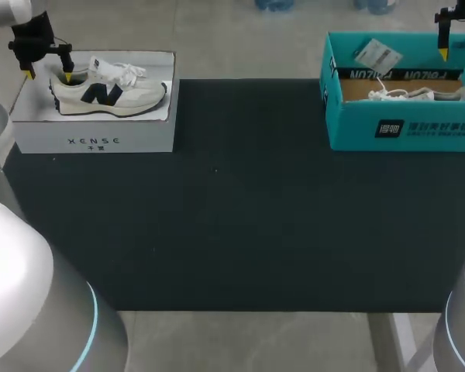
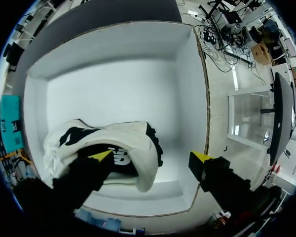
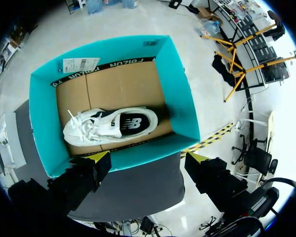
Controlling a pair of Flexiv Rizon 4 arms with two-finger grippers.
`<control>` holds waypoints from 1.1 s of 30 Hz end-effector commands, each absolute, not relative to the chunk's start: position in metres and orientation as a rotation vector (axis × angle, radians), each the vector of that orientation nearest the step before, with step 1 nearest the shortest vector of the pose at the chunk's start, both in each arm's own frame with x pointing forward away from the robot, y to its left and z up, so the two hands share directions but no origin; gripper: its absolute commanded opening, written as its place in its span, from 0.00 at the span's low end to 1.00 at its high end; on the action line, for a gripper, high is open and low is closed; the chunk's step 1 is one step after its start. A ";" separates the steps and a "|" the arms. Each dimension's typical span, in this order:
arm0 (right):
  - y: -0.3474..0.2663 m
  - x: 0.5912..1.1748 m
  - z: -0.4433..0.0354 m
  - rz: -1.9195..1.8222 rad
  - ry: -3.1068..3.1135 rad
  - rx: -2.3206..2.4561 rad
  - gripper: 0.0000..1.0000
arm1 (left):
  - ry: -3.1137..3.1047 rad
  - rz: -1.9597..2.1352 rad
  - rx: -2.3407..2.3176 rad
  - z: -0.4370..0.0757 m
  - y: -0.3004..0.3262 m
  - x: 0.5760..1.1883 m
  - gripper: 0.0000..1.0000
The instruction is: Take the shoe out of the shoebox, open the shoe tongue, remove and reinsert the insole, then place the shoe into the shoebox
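Looking along the left wrist: the left gripper is spread wide, straddling the heel of the cream shoe, which lies in the white shoebox. One fingertip sits over the shoe's opening, the other outside the heel; contact cannot be confirmed.

Right wrist: the right gripper is likewise spread, holding nothing, above the near wall of the teal shoebox. A second shoe lies ahead of it on the cardboard floor.

Head view: each gripper hangs over its own box, well apart, with the dark table between them.
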State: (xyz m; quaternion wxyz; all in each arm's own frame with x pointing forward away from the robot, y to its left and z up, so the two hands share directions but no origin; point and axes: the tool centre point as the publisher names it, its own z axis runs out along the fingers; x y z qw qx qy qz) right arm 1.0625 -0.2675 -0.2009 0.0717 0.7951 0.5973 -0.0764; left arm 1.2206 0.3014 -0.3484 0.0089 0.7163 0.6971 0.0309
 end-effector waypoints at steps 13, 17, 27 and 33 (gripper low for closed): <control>-0.268 1.062 -0.201 -0.227 1.795 2.391 1.00 | 2.349 -0.279 2.288 -0.358 0.295 1.263 1.00; -0.268 1.062 -0.201 -0.227 1.795 2.391 1.00 | 2.357 -0.291 2.284 -0.361 0.294 1.262 1.00; -0.268 1.062 -0.201 -0.227 1.795 2.391 1.00 | 2.358 -0.307 2.293 -0.362 0.294 1.255 0.00; -0.268 1.062 -0.201 -0.227 1.795 2.391 1.00 | 2.383 -0.311 2.312 -0.366 0.295 1.252 0.00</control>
